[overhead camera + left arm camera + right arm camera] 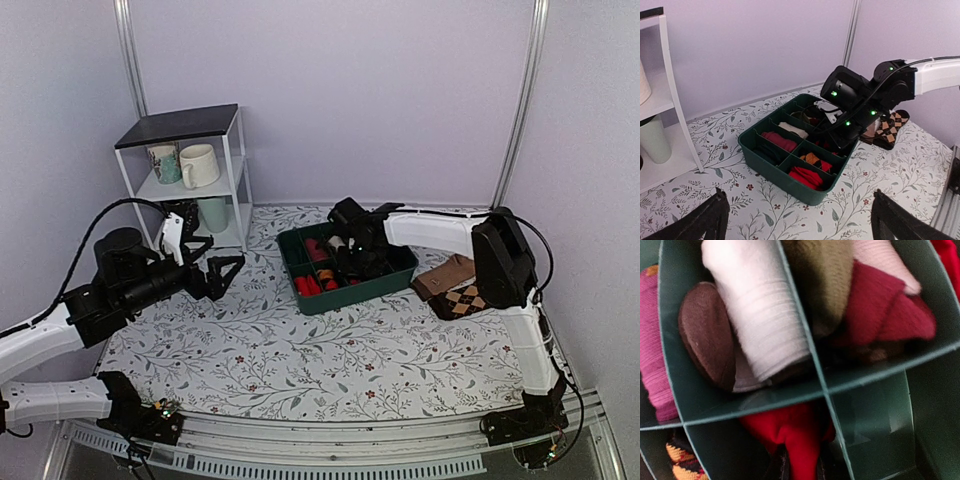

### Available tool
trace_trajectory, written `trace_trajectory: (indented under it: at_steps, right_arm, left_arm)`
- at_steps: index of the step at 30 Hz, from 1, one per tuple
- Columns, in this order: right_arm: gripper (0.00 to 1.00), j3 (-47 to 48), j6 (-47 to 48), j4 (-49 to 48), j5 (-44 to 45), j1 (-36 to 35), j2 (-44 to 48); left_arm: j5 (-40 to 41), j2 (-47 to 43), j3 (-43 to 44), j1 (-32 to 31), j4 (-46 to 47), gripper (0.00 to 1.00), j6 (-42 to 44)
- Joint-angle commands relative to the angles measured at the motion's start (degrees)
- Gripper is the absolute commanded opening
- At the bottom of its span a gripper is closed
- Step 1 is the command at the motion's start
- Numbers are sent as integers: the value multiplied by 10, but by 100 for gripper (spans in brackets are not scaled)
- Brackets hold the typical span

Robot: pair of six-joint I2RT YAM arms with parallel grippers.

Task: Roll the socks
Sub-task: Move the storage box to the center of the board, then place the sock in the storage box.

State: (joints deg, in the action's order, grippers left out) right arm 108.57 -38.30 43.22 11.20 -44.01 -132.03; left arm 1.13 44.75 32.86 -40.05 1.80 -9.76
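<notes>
Red socks (796, 437) pinched in right claw (800, 471); left claw (800, 219) spread; 1 divided tray (780, 176).

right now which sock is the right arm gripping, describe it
Find the green tray, where the right arm reaches in. The red sock is pinched in its fingers, one compartment from the white roll. It is brighter than the crimson one nearby, and the only one gripped.

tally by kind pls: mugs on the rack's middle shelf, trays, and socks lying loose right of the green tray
mugs on the middle shelf of the white wire rack: 2 (patterned mug, cream mug)
dark green divided plastic tray: 1
loose socks beside it: 2 (plain tan sock, brown argyle sock)
total: 5
</notes>
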Motion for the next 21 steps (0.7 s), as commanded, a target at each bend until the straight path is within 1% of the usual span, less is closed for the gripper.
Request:
trace_trajectory:
  at_steps: [1, 3, 4, 5, 7, 10, 11, 16, 19, 21]
  right_arm:
    - [3, 52, 34, 94, -12, 10, -91]
    - [18, 65, 37, 98, -19, 11, -102]
    - [22, 63, 38, 99, -22, 11, -103]
    - [22, 58, 38, 98, -24, 12, -101]
    - [28, 44, 39, 93, -27, 12, -94]
    - [43, 19, 40, 81, -25, 11, -71]
    - [46, 17, 40, 79, -25, 11, -66]
    - [53, 26, 48, 76, -29, 12, -42]
    - [54, 29, 46, 74, -21, 13, -31]
    - [55, 29, 43, 73, -12, 12, -5]
  left_arm:
    - [0, 6, 3, 8, 1, 99, 8]
    - [1, 5, 5, 8, -5, 100, 8]
    - [2, 4, 5, 8, -6, 99, 9]
    - [5, 3, 5, 8, -7, 99, 10]
    - [9, 2, 3, 8, -5, 100, 10]
    - [9, 8, 2, 8, -2, 99, 10]
    - [8, 10, 2, 8, -3, 99, 10]
    - [8, 18, 3, 8, -4, 100, 11]
    - [13, 19, 3, 8, -6, 100, 11]
    - [16, 18, 4, 8, -9, 100, 13]
